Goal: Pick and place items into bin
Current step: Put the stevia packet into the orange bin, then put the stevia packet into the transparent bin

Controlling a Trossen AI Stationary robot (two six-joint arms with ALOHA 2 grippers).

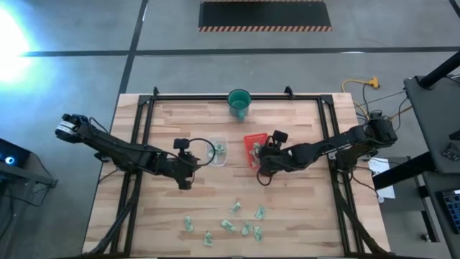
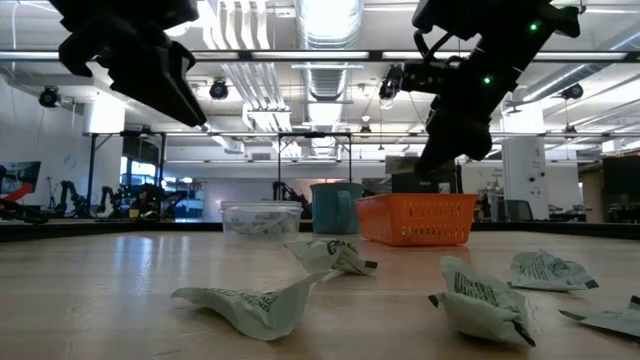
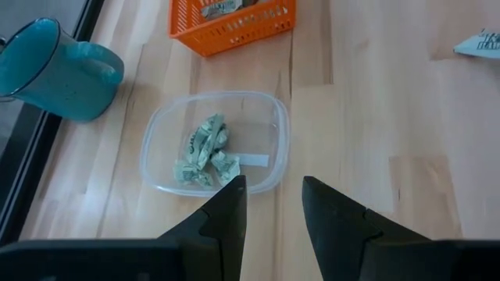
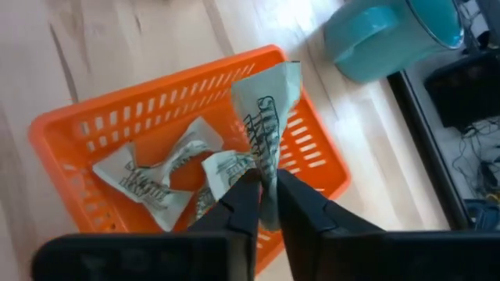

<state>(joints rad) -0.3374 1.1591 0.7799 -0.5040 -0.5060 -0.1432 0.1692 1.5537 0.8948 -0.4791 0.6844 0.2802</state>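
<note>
Several small green-and-white packets [image 1: 231, 224] lie loose on the wooden table near its front edge. My right gripper [image 4: 266, 183] hangs over the orange basket [image 1: 253, 150], shut on one packet [image 4: 267, 109]; a few packets [image 4: 148, 183] lie inside the basket. My left gripper [image 3: 269, 186] stands open with nothing between its fingers, just short of a clear plastic container [image 3: 215, 148] that holds several packets [image 3: 205, 152]. In the high view my left gripper [image 1: 185, 178] is on the near-left side of that container [image 1: 218, 152]. My right gripper pinches one end of the packet [image 4: 268, 168] between its two fingers. The fingers slant downward toward the basket. The rest of the packet sticks out past the fingertips, lifted clear above the basket's inside [image 4: 195, 140].
A teal cup [image 1: 239, 103] stands at the table's far edge, behind the basket and the container. Black rails [image 1: 144, 137] run along the left, right and far sides. Bare wood lies between the two containers and the loose packets [image 2: 480, 295] at the front.
</note>
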